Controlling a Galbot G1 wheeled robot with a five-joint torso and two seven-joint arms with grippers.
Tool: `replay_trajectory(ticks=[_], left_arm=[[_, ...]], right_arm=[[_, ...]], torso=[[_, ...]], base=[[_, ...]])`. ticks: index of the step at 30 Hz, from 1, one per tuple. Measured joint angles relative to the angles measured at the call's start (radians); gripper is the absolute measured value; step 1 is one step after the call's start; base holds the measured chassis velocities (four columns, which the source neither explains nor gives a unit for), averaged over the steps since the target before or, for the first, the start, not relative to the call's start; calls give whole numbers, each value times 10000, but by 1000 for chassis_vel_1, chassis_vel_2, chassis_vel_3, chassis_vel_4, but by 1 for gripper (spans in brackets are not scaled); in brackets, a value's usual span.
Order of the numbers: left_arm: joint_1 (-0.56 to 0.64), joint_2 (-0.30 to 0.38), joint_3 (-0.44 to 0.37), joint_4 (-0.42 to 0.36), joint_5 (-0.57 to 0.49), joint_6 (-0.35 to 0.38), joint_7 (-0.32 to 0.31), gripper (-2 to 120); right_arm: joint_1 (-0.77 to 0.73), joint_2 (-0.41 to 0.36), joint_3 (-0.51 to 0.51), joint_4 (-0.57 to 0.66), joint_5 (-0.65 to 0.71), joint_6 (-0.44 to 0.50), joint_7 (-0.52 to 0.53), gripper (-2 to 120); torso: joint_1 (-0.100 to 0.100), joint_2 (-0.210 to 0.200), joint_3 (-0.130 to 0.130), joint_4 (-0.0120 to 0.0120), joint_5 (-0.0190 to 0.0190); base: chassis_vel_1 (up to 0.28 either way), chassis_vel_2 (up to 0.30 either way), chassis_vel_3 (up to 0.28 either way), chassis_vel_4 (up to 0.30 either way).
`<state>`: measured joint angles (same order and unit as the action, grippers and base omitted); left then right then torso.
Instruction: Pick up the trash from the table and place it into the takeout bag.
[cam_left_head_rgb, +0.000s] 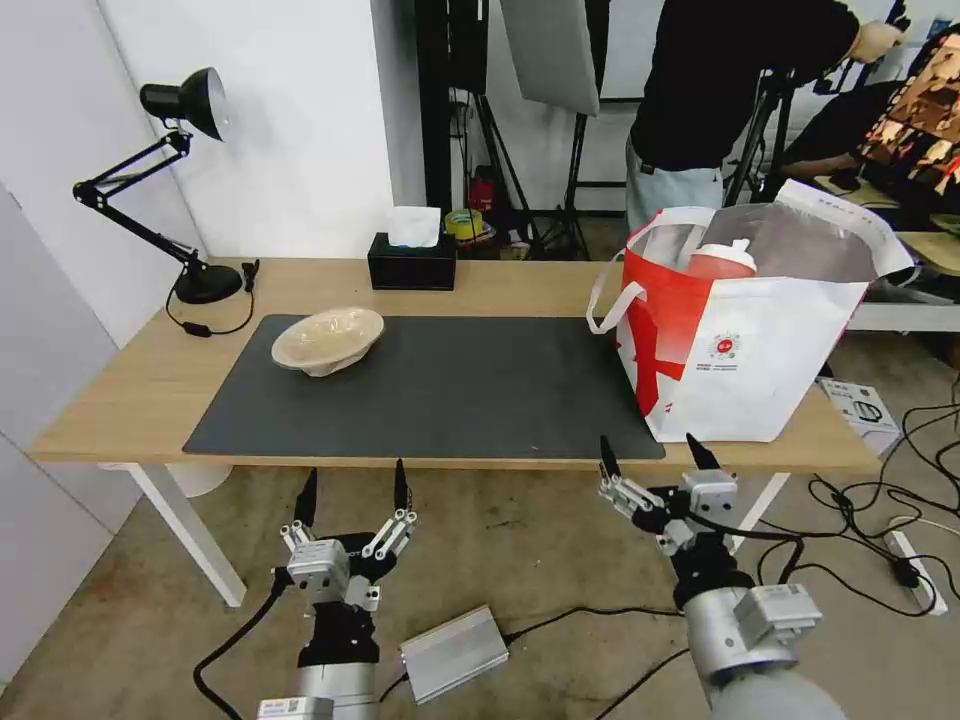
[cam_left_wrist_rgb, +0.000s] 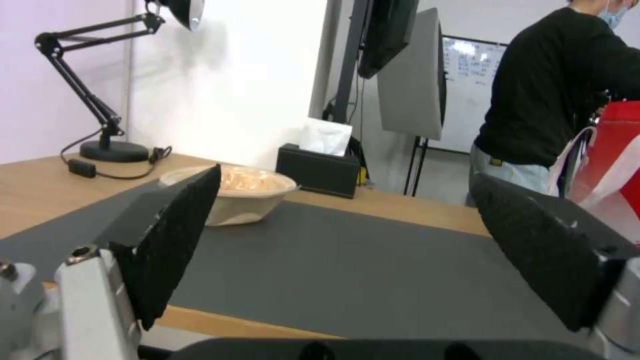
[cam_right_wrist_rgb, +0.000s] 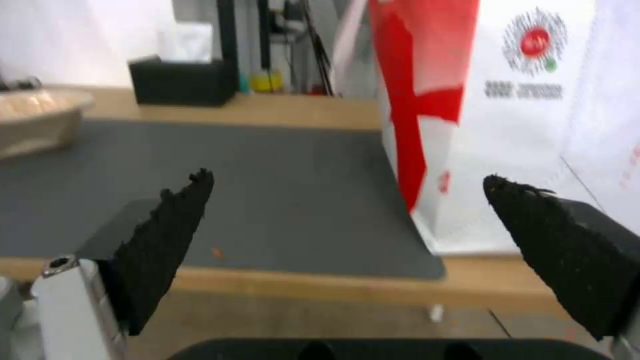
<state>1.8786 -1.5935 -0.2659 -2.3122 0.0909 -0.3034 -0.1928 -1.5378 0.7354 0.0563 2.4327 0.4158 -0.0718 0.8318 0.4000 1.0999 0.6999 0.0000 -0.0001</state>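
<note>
Tabletop pulp bowl (cam_left_head_rgb: 328, 340) beyond left gripper (cam_left_head_rgb: 352, 484)

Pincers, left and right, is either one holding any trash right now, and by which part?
Nothing is held. The left pincer and right pincer are open, in front of the table.

my table (cam_left_head_rgb: 500, 290) is light wood on white legs, with a dark grey mat (cam_left_head_rgb: 440, 385) across its middle. on the mat's far left corner sits the pulp bowl (cam_left_head_rgb: 328, 340). the bag (cam_left_head_rgb: 740, 350) stands at the mat's right end. behind the mat are a tissue box (cam_left_head_rgb: 411, 262) and, further left, a lamp (cam_left_head_rgb: 205, 283).
</note>
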Motion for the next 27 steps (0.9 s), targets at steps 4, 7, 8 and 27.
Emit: replay_trajectory(ticks=[4,7,8,27], left_arm=[[82,-3,-4,-69,53,-8,-1,100],[145,-4,-12,-103,128,-22,-3,100],[153,-4,-12,-109,137,-23,-3,100],[165,-6,-3,-65,223,-189,-16,100]], right_arm=[[-251,87,-87,2,-173,-123,159,100],[-384,112,-138,52,-220,-232,284,100],[-411,112,-145,68,-224,-263,313,100],[-178,467,-42,-93,-568,-206,247,100]], torso=[[0,0,0,0,0],[0,0,0,0,0],[0,1,0,0,0],[0,1,1,0,1]], base=[[0,0,0,0],[0,0,0,0],[0,0,0,0],[0,0,0,0]])
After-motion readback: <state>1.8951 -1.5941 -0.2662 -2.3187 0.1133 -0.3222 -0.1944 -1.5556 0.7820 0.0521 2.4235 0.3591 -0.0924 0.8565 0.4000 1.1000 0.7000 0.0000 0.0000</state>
